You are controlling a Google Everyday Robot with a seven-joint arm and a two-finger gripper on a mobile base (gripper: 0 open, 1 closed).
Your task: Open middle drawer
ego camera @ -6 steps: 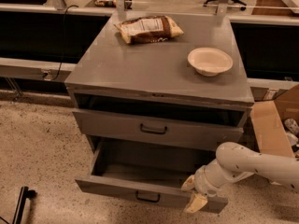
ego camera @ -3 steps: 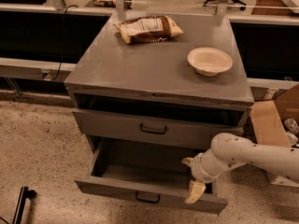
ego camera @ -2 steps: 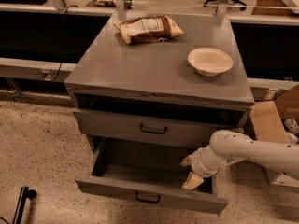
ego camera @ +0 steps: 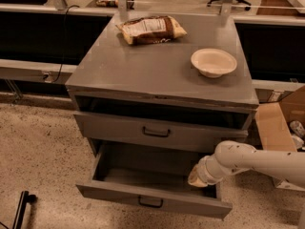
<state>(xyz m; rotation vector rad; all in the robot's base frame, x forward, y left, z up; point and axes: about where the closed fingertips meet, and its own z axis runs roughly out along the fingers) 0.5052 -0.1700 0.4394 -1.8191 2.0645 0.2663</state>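
Note:
The middle drawer [ego camera: 157,197] is pulled out from the grey cabinet [ego camera: 157,66]. It has a low front panel with a small black bar handle [ego camera: 150,202], and its plain grey inside shows. My gripper [ego camera: 196,176] is at the end of the white arm [ego camera: 252,161], which comes in from the right. It hangs over the drawer's right inner part, just under the taller drawer front [ego camera: 157,132] above, which is shut. The lowest drawer is hidden under the open one.
A chip bag [ego camera: 151,29] and a cream bowl [ego camera: 213,62] lie on the cabinet top. A cardboard box [ego camera: 279,123] stands at the right. A black object [ego camera: 21,209] is on the speckled floor at lower left. Dark counters run behind.
My gripper has moved back from the drawer's front right corner over its inside. The drawer stays pulled out.

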